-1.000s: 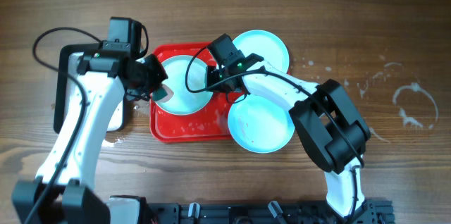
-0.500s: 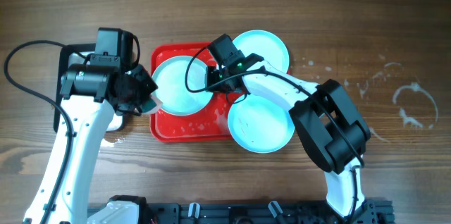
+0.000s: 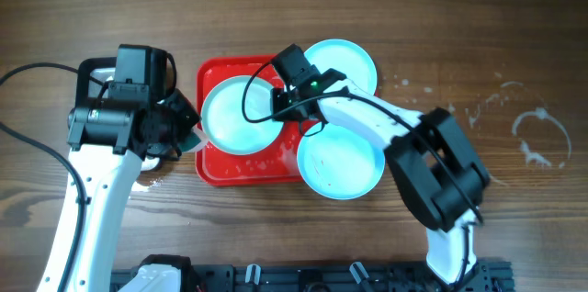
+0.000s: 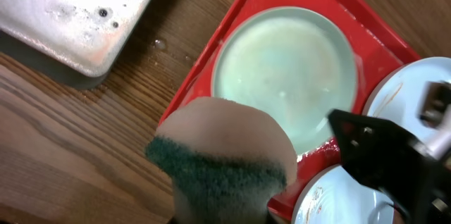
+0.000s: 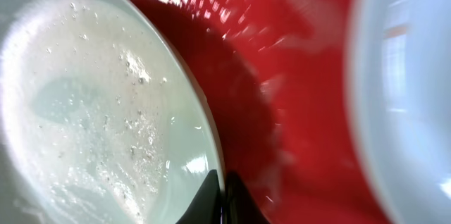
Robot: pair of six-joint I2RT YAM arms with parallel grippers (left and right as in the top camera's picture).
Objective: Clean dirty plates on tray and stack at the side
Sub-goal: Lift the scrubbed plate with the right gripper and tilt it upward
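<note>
A soapy light-blue plate (image 3: 234, 113) lies in the red tray (image 3: 230, 165). My right gripper (image 3: 283, 106) is shut on that plate's right rim; in the right wrist view its black fingertips (image 5: 211, 194) pinch the edge of the foamy plate (image 5: 106, 111) over the tray (image 5: 282, 76). My left gripper (image 3: 186, 134) hovers just off the tray's left edge, shut on a tan-and-green sponge (image 4: 222, 150) that hides its fingers. A second plate (image 3: 342, 64) rests at the tray's upper right and a third plate (image 3: 340, 162) at its lower right.
A silver pan (image 4: 77, 13) full of foam stands left of the tray, mostly under my left arm in the overhead view. Water drops and smears (image 3: 537, 131) mark the wood at the right. The right arm's black body (image 4: 384, 160) crosses the tray's right side.
My left gripper has pulled the sponge off the plate and moved left and toward the front, past the tray's left rim. The right gripper has kept its hold on the plate's rim.
</note>
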